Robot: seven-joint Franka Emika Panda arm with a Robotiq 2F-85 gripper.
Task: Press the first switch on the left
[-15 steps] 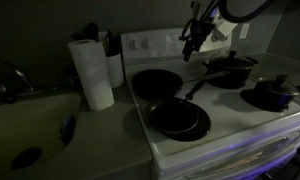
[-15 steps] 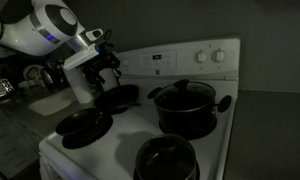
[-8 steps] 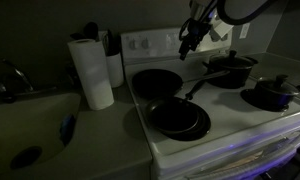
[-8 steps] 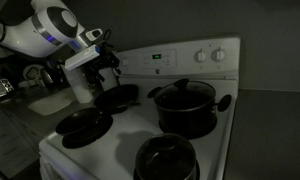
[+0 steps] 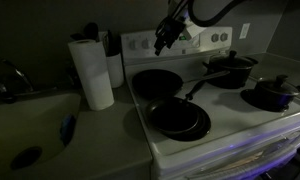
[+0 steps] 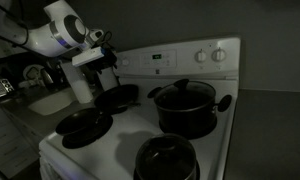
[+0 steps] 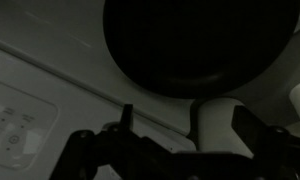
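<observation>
The white stove back panel [image 5: 205, 40] runs along the rear of the cooktop in both exterior views [image 6: 175, 62]. The first switch [image 5: 133, 45] is a faint pale knob at the panel's end nearest the paper towel roll. In an exterior view the arm hides it. My gripper [image 5: 162, 42] hangs in front of the panel, a little to the right of that knob and above the rear frying pan [image 5: 155, 82]. It also shows in an exterior view [image 6: 108, 70]. In the wrist view the fingers [image 7: 190, 125] stand apart, open and empty.
A paper towel roll [image 5: 92, 72] stands on the counter beside the stove, with a sink [image 5: 30, 125] further left. A second frying pan [image 5: 178, 118] and two lidded pots [image 5: 230, 68] [image 5: 270, 93] sit on the burners. Greyer knobs [image 6: 219, 54] lie past the display.
My gripper has moved along the back panel toward the paper towel end, closer to the end knob. Pans and pots have not moved.
</observation>
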